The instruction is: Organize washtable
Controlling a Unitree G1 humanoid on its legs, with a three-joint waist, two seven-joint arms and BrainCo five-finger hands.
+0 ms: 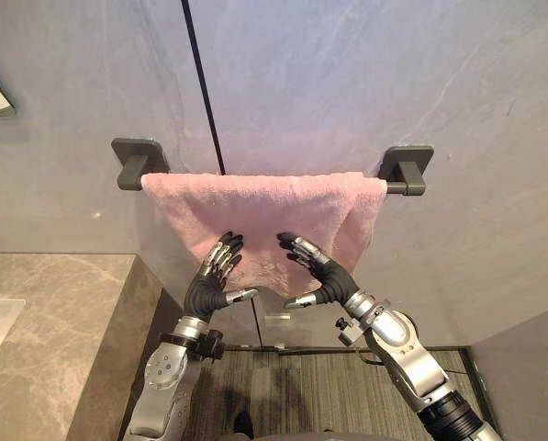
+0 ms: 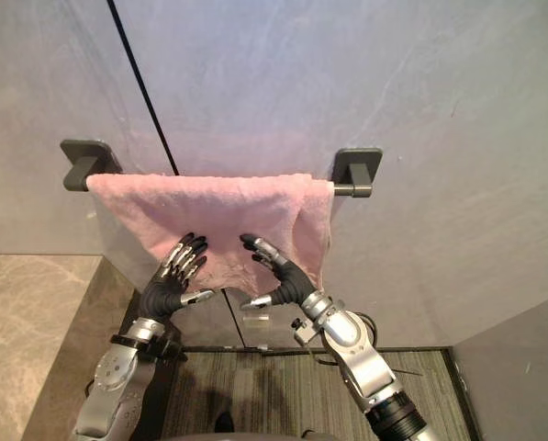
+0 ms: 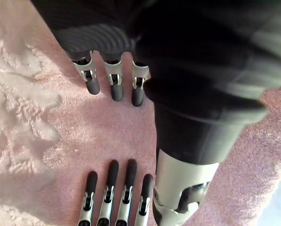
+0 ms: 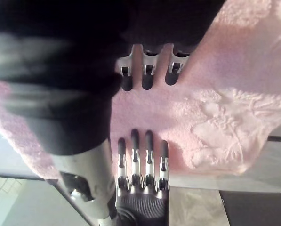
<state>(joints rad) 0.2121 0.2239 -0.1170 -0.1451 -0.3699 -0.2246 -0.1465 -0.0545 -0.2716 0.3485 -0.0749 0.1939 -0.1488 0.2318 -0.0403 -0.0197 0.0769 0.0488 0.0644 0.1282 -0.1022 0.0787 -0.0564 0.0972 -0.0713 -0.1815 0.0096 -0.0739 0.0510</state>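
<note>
Pink towel [image 1: 264,207] hangs on the wall in front of you, draped over a dark grey towel bar [image 1: 398,187]. It covers the bar from the left bracket [image 1: 138,162] almost to the right bracket [image 1: 408,163]. On the right side the cloth is bunched into a loose fold, and the bottom edge runs uneven. A raised woven pattern shows on its face in both wrist views.

Behind it you have the grey stone-look wall [image 1: 365,83], with a thin black vertical seam [image 1: 200,83] that runs down behind the towel near the left bracket. To your left is the brown marbled counter [image 1: 62,322], its corner level with the lower part of the towel and apart from it. Below the towel lies striped grey flooring [image 1: 292,386].

Both your hands are raised side by side before the lower middle of the towel, palms toward the cloth. Your left hand [image 1: 206,287] has its fingers [image 3: 116,84] straight and close together, thumb out to the side, holding nothing. Your right hand [image 1: 327,276] is the same: fingers [image 4: 147,77] straight, thumb spread, nothing gripped. The fingertips of both lie over the cloth, but you cannot tell whether they press on it.
</note>
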